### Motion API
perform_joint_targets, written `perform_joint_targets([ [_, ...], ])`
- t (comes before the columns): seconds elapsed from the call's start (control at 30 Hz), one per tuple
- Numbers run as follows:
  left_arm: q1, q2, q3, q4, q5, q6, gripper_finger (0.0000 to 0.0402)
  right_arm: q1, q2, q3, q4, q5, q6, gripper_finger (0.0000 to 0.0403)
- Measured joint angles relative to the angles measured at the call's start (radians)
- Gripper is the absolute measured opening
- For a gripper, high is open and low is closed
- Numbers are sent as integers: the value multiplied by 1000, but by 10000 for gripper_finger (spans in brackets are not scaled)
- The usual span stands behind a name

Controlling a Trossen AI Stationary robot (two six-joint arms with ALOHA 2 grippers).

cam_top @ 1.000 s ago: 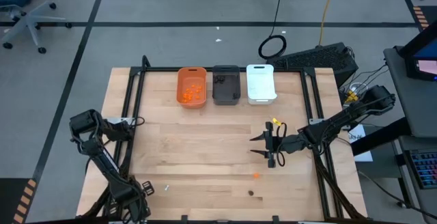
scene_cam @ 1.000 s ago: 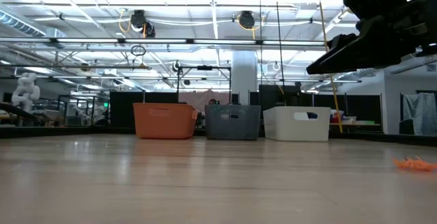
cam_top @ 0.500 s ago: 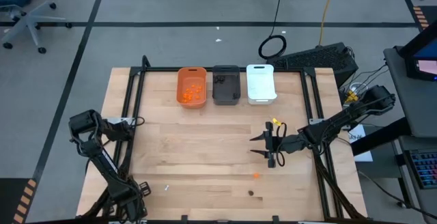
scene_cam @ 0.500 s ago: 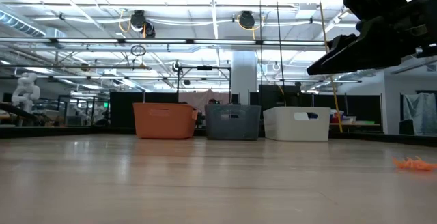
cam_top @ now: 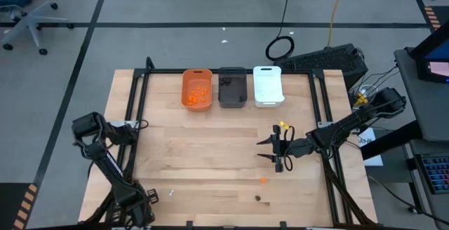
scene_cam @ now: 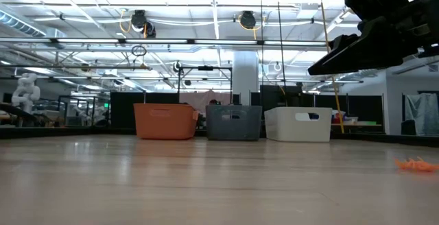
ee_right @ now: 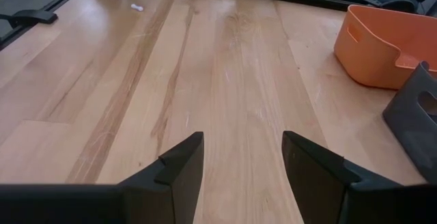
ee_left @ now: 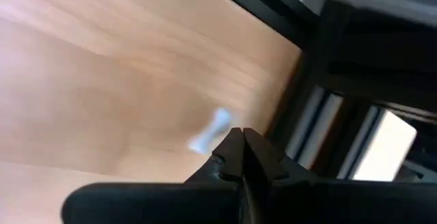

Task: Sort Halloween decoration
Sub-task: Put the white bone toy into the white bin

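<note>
Almost nothing is changing between the earlier pictures and this moment; both arms are staying where they were, so the sorting is not advancing in this second. The only small difference in the high view is at the left gripper, which is shifting very slightly at the near left corner of the table; everything else is matching the earlier frame, piece for piece.

The left gripper is having its jaws closed together with nothing between them; in the left wrist view its tips are sitting just beside a small white stick, which is lying free on the wood near the black frame rail. I am judging that this arm is getting ready for that stick, but it would need to open first.

The right gripper is hanging over the middle right of the table with its jaws standing partly open and empty.

Three loose pieces are waiting on the near part of the table: the white stick, one orange piece and one dark piece, the last two lying near the right gripper. The orange bin, the dark grey bin and the white bin are standing side by side at the far edge; orange pieces are already lying in the orange bin, so the task is looking mostly done.
</note>
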Motion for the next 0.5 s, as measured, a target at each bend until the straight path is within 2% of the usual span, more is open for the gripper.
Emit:
perform_joint_targets([
  [0.27,35,0,-8,6,-6,77,1,0,0,0,0,0,2,183],
  [0.5,53,0,-9,19,-92,83,1,0,0,0,0,0,1,183],
])
